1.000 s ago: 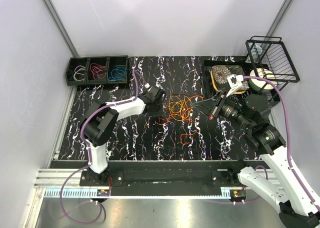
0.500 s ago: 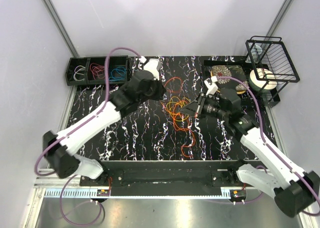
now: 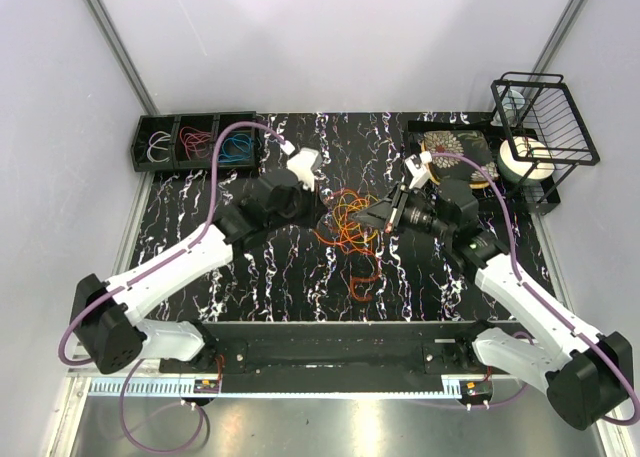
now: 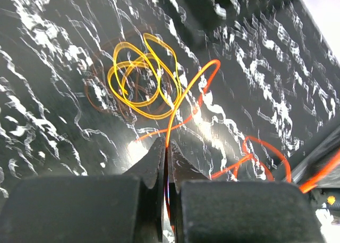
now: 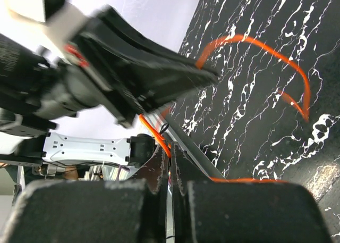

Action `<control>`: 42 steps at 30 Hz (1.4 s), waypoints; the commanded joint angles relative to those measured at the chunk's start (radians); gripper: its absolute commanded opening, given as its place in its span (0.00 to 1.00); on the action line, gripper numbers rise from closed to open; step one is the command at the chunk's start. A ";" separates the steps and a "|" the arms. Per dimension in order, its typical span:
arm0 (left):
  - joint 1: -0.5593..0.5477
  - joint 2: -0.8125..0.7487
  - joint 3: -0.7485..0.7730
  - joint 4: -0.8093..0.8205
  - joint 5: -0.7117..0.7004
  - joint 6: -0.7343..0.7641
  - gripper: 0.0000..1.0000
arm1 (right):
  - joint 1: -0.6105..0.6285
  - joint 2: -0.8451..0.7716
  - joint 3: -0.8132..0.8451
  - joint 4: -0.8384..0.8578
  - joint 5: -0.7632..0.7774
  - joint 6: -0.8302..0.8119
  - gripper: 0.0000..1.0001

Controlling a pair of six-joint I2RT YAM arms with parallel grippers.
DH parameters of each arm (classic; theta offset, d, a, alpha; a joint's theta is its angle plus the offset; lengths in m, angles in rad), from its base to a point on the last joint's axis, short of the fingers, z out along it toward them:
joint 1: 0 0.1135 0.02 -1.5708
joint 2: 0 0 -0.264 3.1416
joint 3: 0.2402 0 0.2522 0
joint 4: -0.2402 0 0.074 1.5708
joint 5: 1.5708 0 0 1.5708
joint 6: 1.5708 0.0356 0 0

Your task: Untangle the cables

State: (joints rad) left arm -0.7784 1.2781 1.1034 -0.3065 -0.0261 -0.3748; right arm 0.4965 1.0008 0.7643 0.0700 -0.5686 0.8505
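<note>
A loose tangle of thin cables (image 3: 350,220) lies on the middle of the black, white-veined bench (image 3: 410,277). The cables are bright orange and yellow-orange wire loops, coiled over one another. The heap is longer than it is wide: its long axis runs from the far side toward the near edge, and one orange loop trails off at the near end. The left pincer (image 4: 166,147) is pressed together, pinching a yellow-orange strand on the tangle's left side. The right pincer (image 5: 169,152) is also pressed together, nipping an orange strand on the tangle's right side. At the far left corner a three-compartment tray (image 3: 195,117) holds whitish, red and blue loops.
</note>
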 commanded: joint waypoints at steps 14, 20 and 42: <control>-0.002 0.006 -0.298 0.358 0.215 -0.154 0.00 | 0.005 0.154 -0.201 0.243 0.007 0.050 0.00; -0.002 0.092 -0.315 0.418 0.259 -0.180 0.00 | 0.007 0.257 -0.207 0.267 0.007 0.038 0.00; -0.004 0.121 -0.362 0.484 0.328 -0.181 0.36 | 0.007 0.328 -0.192 0.271 0.003 0.010 0.00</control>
State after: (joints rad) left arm -0.7784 1.4136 0.7490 0.1085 0.2756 -0.5514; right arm 0.4965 1.3193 0.5549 0.2951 -0.5621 0.8806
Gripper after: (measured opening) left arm 0.288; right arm 0.017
